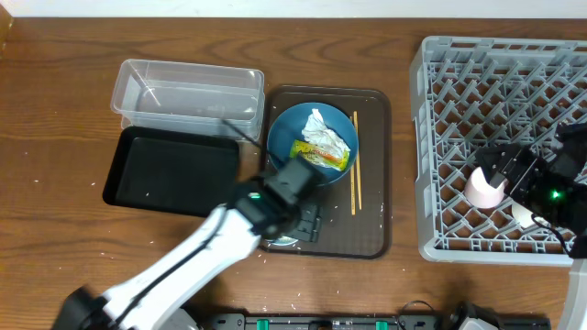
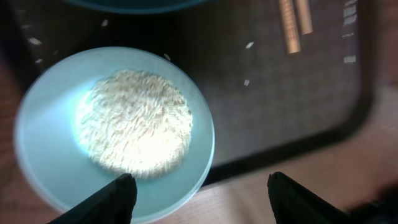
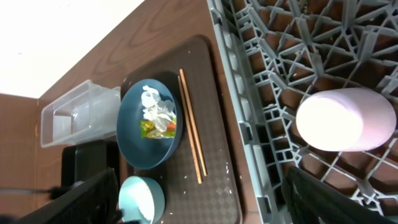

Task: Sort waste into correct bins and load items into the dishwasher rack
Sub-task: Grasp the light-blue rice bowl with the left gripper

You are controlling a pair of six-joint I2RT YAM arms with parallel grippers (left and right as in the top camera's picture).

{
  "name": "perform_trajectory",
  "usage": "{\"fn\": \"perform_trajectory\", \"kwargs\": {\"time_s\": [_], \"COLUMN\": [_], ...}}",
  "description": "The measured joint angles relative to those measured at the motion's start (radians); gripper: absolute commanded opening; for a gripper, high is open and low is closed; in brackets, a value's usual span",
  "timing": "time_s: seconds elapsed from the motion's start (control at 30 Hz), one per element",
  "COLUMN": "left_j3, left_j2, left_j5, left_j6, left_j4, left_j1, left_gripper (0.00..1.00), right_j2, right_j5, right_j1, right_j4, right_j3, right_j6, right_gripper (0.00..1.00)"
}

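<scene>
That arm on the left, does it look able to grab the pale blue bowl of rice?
Probably yes. The left fingers stand open right over the bowl, with nothing between; the chopsticks and blue plate lie off to the side.

Brown wooden table point(image 1: 55, 110), seen from above. Carries four big things. At the back left, a clear tub point(image 1: 188, 69). Right in front of the tub, touching it or nearly so, a flat black tray point(image 1: 170, 174), turned a little crooked. Just beside both, in the middle, a brown tray point(image 1: 371, 183) with round corners. At the right, near the brown tray, a big grey rack point(image 1: 424, 147). Only a thin strip of bare wood between those two. Runs off the right side of the view.
</scene>
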Motion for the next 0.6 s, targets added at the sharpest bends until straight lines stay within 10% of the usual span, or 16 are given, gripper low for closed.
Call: {"fn": "perform_trajectory", "kwargs": {"time_s": [0.27,0.4,0.6], "left_j3": [0.000,0.000,0.000], "left_j2": [0.206,0.242,0.240], "left_j5": [-0.080,-0.088,-0.105], "left_j6": [-0.009,-0.011,-0.005], "left_j4": [0.102,0.108,0.114], "left_j1": [-0.089,-0.095,-0.095], "left_gripper": [0.39,0.06,0.06], "right_j2": [0.000,0.000,0.000], "right_j5": [0.004,0.005,0.007], "right_j1": [0.005,0.005,0.005], "right_j4": [-0.013,-0.013,-0.013], "right_j3": [0.000,0.000,0.000], "right_j6": [-0.003,-0.003,-0.003], "right_gripper": [0.83,0.83,0.83]}}
